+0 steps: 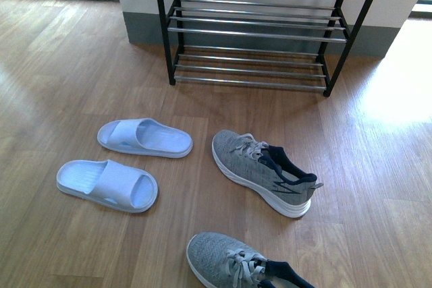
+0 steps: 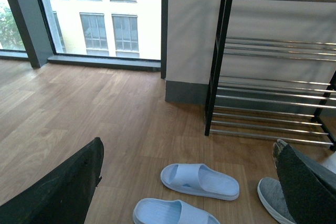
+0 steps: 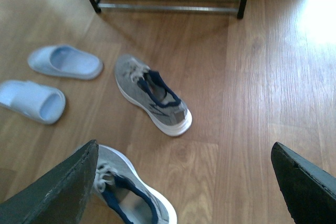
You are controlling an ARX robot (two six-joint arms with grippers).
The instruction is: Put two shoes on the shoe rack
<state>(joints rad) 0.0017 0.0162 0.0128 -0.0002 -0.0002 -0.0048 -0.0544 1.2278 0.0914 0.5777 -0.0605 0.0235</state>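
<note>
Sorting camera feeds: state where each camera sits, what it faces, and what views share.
Front: on the body, facing the black chrome-barred shoe rack; no arm shows.
Left wrist: facing rack and window; dark left fingers frame it.
Right wrist: tilted down at grey knit sneakers; right fingers show.
Shared: pale blue moulded slides, in all.

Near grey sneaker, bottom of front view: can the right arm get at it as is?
Probably yes. In the right wrist view the near sneaker lies on bare floor close by the wide-open jaws, with nothing over it or between them.
</note>
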